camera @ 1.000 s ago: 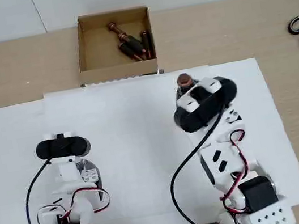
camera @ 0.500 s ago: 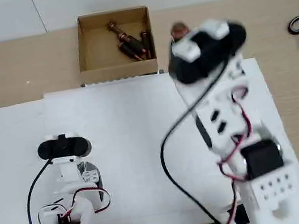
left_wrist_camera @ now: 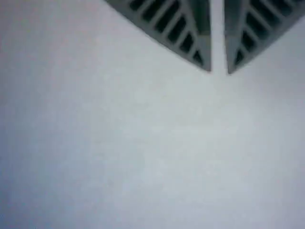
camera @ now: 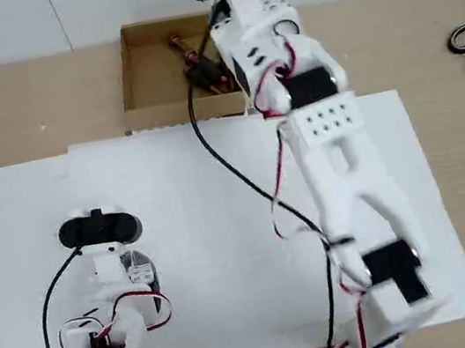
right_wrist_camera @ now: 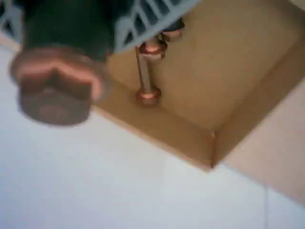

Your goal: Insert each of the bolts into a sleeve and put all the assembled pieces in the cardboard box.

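Left arm: parked near left on the white paper sheet, clear of the action, apparently with no part in this step.
Left jaws: grey ribbed tips all but pressed together, just a thin slit between them, gripping nothing, hanging close over the paper.
Right arm: stretched long across the sheet, right out to the box. Looks like the drop-off reach.
Right jaws: pinched on the dark sleeve with copper-coloured bolt head, an assembled piece, head end toward the wrist camera. Held up by the box's wall; whether fully over the inside, cannot tell.
Brown open-topped cardboard box: far side of the tan wooden desk, just beyond the sheet's edge, within the long arm's reach.
Finished copper bolts in dark sleeves: several already lying together inside the box, toward its right wall.
Release: probably wants the piece fully past the wall first, or it may tip off the rim.
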Controlling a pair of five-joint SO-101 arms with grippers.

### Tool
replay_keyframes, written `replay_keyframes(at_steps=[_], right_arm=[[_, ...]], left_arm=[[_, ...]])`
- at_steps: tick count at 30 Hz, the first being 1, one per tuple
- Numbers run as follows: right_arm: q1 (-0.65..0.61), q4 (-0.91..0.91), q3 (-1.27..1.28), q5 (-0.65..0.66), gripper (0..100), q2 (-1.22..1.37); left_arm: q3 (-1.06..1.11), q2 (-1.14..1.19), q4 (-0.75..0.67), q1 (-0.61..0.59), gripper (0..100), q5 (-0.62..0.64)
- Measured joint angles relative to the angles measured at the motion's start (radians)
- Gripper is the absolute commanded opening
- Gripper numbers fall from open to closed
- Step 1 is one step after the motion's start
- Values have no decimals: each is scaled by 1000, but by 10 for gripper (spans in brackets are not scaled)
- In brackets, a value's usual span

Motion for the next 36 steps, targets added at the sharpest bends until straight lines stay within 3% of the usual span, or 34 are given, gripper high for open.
replay_keyframes(at_steps=[10,17,24,27,31,36], right_arm=[[-81,-103,-367,235,4,535],[-107,-104,-528,315,10,749],[-117,-28,-582,327,169,781],[-118,-21,-591,328,134,779],[-118,-20,-641,328,0,779],[-118,48,-717,328,3,778]], left_arm=[[0,0,0,0,6,0],[0,0,0,0,6,0],[0,0,0,0,6,0],[0,0,0,0,6,0],[0,0,0,0,6,0],[0,0,0,0,6,0]])
